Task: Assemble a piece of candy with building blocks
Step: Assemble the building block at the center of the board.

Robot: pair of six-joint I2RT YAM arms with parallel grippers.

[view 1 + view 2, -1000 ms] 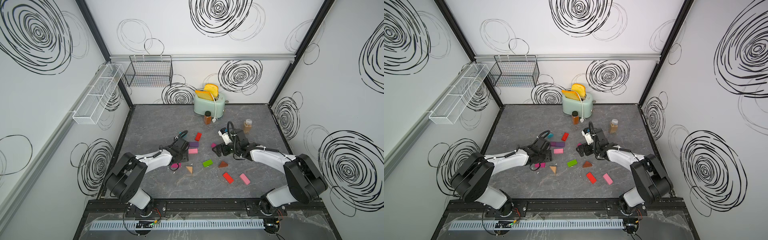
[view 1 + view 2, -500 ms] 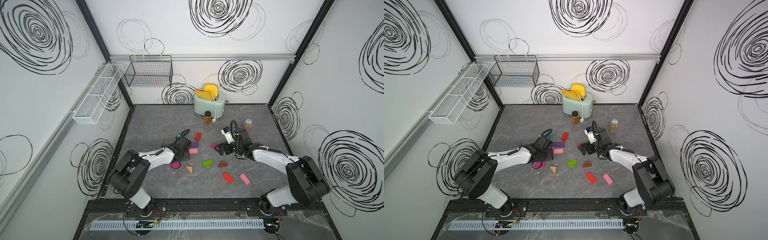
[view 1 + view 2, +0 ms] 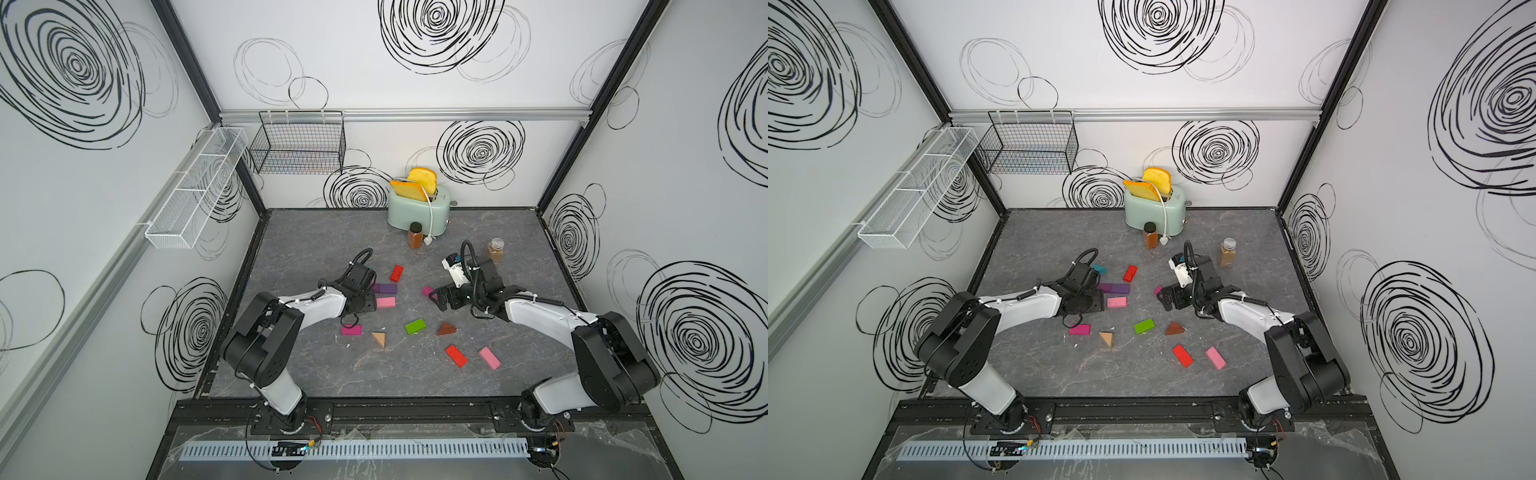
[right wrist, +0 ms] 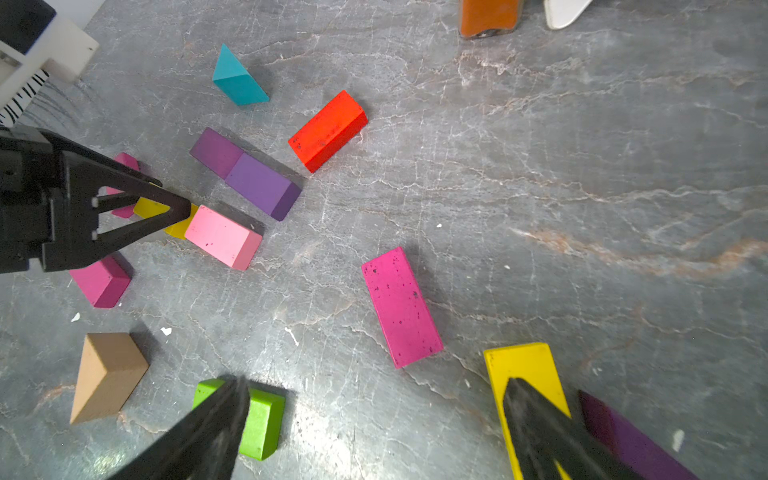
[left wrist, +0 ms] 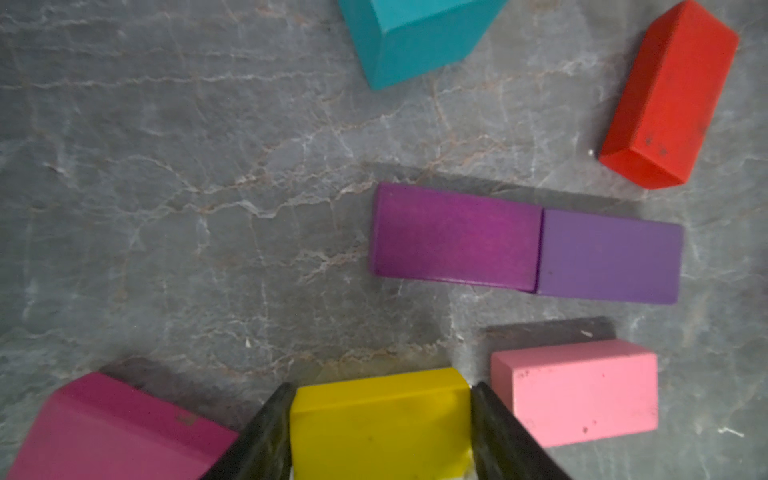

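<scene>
Risk of a knocked neighbour around the yellow block

Your left gripper (image 5: 380,388) has its jaws pressed against both sides of the yellow block (image 5: 380,432). You cannot tell from these views whether the block is clear of the table (image 3: 316,232). The spot is crowded. The light pink brick (image 5: 577,390) lies just beside one finger, perhaps touching it, and a magenta block (image 5: 112,428) sits close to the other. A sideways swing would likely shove one of them.

Beyond the jaws, a magenta-purple brick (image 5: 455,237) and a violet brick (image 5: 609,255) lie end to end, touching in a straight line. If that pair is the start of the candy's body, a bump from the carried block would break the line. The painted faces look smooth, so expect the yellow block to twist in the pinch if it catches an edge.

Your right gripper (image 4: 378,386) stands wide open and holds nothing. One finger is above the green block (image 4: 266,419) and the other above a second yellow brick (image 4: 523,365). A straight descent would land a finger on one of them.

The blocks are small, brightly painted and lightly scuffed. They lie scattered over the middle of the table between your arms, among them a teal wedge (image 5: 415,37), a red brick (image 5: 669,95), a tan wedge (image 3: 379,339) and a brown wedge (image 3: 446,329). No candy shape is recognisable yet.
</scene>
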